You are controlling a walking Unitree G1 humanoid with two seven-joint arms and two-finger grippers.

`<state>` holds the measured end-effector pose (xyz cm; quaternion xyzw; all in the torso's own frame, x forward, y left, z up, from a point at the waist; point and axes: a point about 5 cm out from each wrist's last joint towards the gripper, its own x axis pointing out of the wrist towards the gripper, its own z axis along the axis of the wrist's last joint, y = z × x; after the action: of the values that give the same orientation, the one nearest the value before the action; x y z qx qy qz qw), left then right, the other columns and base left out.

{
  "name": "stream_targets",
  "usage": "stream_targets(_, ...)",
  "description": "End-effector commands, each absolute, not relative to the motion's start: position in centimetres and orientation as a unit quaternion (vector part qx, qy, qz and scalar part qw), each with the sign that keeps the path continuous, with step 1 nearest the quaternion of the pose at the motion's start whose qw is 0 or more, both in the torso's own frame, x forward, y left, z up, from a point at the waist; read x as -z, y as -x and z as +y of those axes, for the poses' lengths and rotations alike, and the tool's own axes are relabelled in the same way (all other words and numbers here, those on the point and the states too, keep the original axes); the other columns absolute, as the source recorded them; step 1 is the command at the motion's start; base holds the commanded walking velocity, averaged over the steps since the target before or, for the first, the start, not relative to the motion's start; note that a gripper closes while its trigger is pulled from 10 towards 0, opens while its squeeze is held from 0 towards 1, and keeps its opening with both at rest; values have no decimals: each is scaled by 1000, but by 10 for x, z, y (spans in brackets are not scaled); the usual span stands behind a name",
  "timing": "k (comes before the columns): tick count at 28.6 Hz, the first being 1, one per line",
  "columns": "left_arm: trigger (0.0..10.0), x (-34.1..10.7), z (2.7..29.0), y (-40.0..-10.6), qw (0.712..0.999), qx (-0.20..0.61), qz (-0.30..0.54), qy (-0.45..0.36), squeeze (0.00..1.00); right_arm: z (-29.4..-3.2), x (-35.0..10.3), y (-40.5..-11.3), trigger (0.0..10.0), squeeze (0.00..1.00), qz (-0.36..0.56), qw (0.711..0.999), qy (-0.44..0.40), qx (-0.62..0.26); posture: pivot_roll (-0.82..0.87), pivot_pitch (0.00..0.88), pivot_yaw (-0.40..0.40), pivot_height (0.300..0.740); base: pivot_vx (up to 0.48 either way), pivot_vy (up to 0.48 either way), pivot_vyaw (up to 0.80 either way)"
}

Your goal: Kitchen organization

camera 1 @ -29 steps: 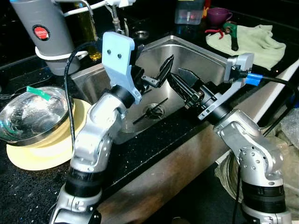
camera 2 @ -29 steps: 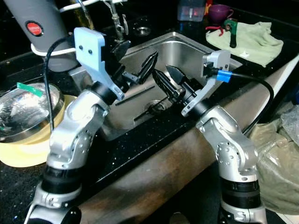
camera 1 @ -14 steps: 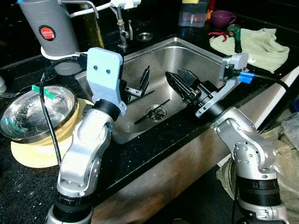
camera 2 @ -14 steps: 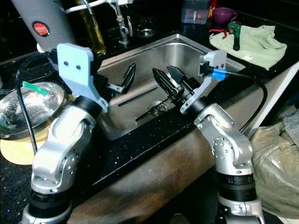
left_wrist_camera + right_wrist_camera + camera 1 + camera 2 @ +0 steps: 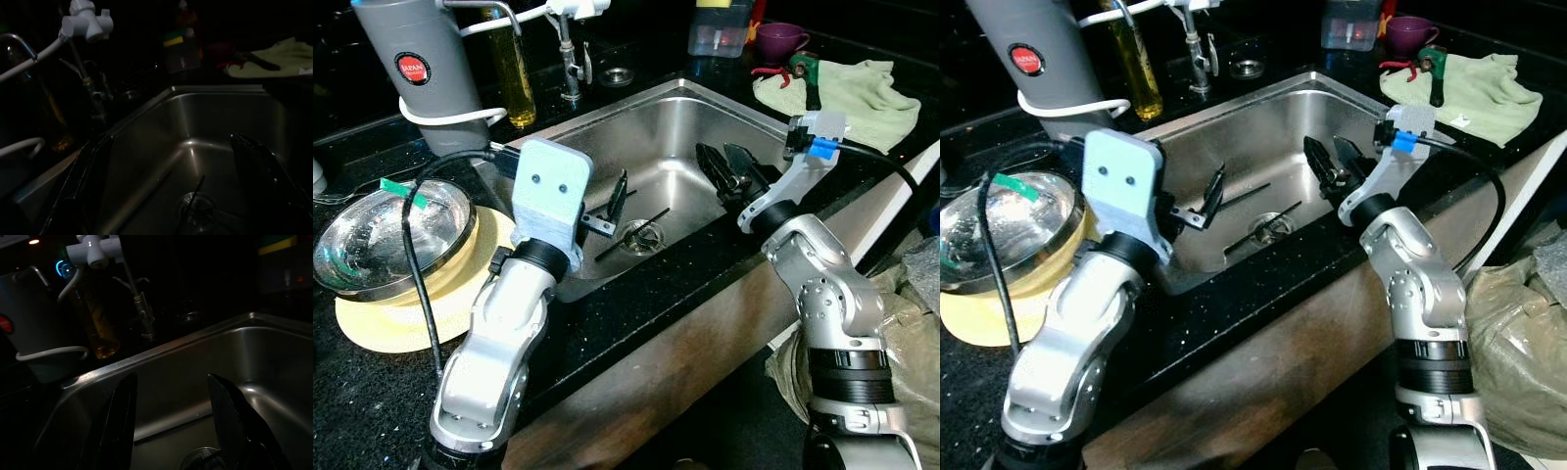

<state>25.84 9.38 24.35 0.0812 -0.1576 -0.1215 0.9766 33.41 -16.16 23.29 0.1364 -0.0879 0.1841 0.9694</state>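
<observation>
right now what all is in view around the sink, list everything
sink: 1, steel, set in the black counter
thin black sticks: 2, one across the sink drain, one beside it
faucet: 1, metal, behind the sink
oil bottle: 1, yellow, behind the sink
grey canister: 1, red badge, far left
steel bowl: 1, on a yellow plate, left
cloth: 1, pale green, far right
purple cup: 1, far counter
clear container: 1, beside the cup
left gripper: over the sink
right gripper: open, over the sink
</observation>
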Motion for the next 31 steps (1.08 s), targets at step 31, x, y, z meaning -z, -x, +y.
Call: stream_targets(31, 10000, -242, 88, -265, 977, 105, -158, -92, 0, -152, -233, -337, 10000, 0, -94, 966, -124, -208, 22, 51, -4, 740, -252, 0, 0)
